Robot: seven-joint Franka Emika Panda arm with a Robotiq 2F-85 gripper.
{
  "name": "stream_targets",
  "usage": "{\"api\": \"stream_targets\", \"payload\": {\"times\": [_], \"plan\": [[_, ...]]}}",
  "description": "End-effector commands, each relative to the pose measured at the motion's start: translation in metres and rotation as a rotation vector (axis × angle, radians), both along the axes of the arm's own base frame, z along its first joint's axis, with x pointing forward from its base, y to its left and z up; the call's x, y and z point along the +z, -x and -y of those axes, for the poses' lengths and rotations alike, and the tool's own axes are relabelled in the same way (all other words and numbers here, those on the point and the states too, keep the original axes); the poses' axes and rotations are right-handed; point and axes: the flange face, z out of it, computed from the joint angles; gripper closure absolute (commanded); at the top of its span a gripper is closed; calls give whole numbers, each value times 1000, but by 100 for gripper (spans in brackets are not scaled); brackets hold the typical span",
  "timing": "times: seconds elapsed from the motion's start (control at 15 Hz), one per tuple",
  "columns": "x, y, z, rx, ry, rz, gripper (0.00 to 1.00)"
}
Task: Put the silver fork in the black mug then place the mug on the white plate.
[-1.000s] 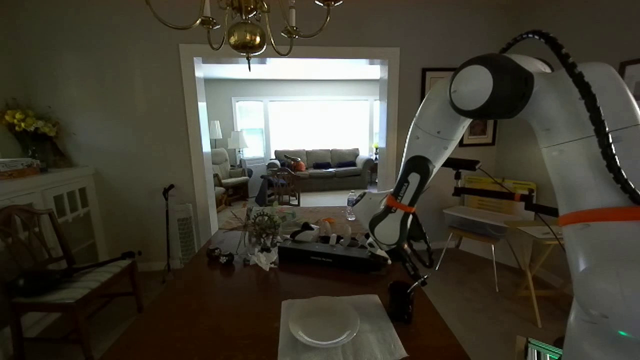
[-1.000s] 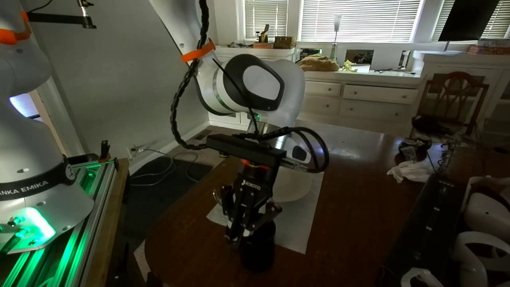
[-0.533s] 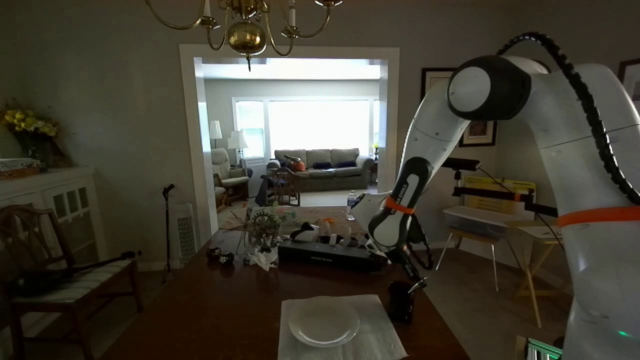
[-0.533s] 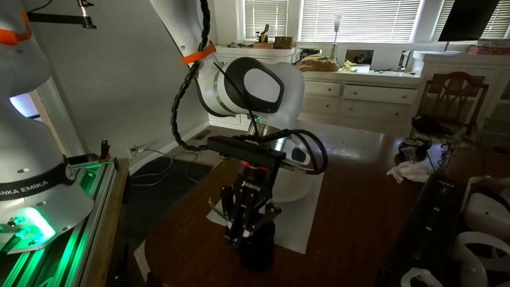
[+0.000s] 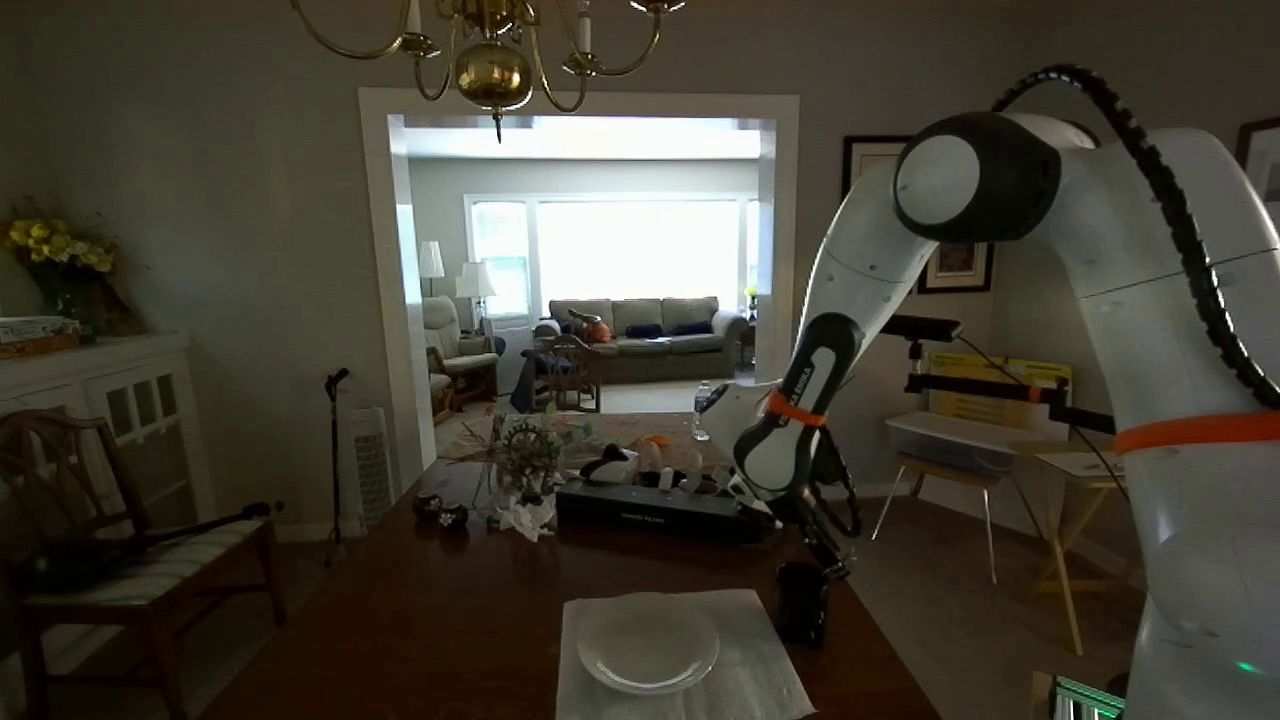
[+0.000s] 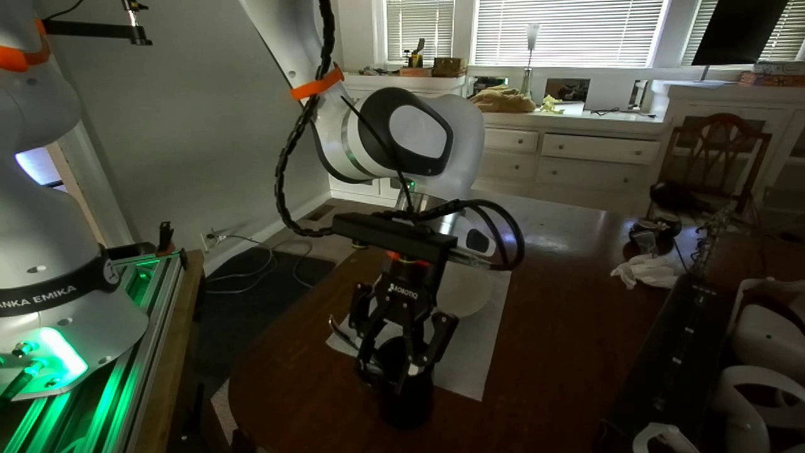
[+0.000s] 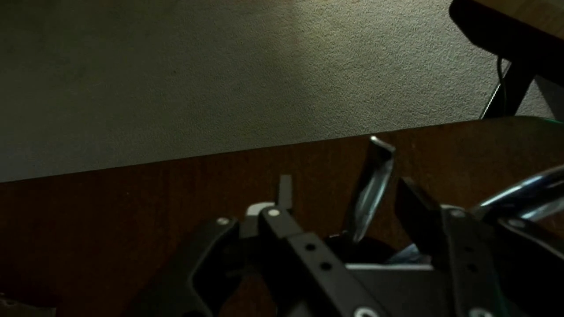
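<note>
The black mug (image 5: 803, 606) stands upright on the table, right beside the paper under the white plate (image 5: 648, 648); the mug also shows in an exterior view (image 6: 405, 402). My gripper (image 6: 390, 375) is just over the mug's mouth, its jaws spread apart. In the wrist view a silvery length, seemingly the silver fork (image 7: 370, 189), leans out of the mug between the fingers, touching neither. Another shiny length (image 7: 533, 191) shows past the right-hand finger; I cannot tell whether it belongs to the same utensil. Its lower end inside the mug is mostly hidden.
The table's edge (image 7: 229, 152) runs close by the mug, with carpet below. White paper (image 5: 745, 690) lies beneath the plate. Farther along the table are a long black box (image 5: 650, 515), crumpled white tissue (image 5: 527, 517) and a decorative plant (image 5: 530, 455).
The jaws, together on the utensil earlier, have spread apart and let it go. Its free end has swung lower and outward to the left in an exterior view. The arm has barely shifted.
</note>
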Motion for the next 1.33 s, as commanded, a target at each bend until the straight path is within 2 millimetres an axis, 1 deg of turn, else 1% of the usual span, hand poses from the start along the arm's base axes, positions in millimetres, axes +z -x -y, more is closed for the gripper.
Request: {"api": "stream_targets", "payload": {"times": [0.0,0.07,0.2,0.27,0.47,0.53,0.67,0.8,0.93,1.07,1.27], "plan": [[22,-6,-2,-25,-5,74,4],[36,-6,-3,-29,-1,114,1],[64,-9,-3,-60,1,196,0],[81,-7,-7,-112,-24,226,0],[126,0,-26,-256,-22,313,0],[140,5,-35,-298,-21,350,0],[159,14,-52,-385,-14,421,0],[169,32,-67,-472,6,487,0],[173,53,-79,-558,39,546,0],[174,72,-89,-653,61,589,0],[168,100,-99,-792,93,647,0]]}}
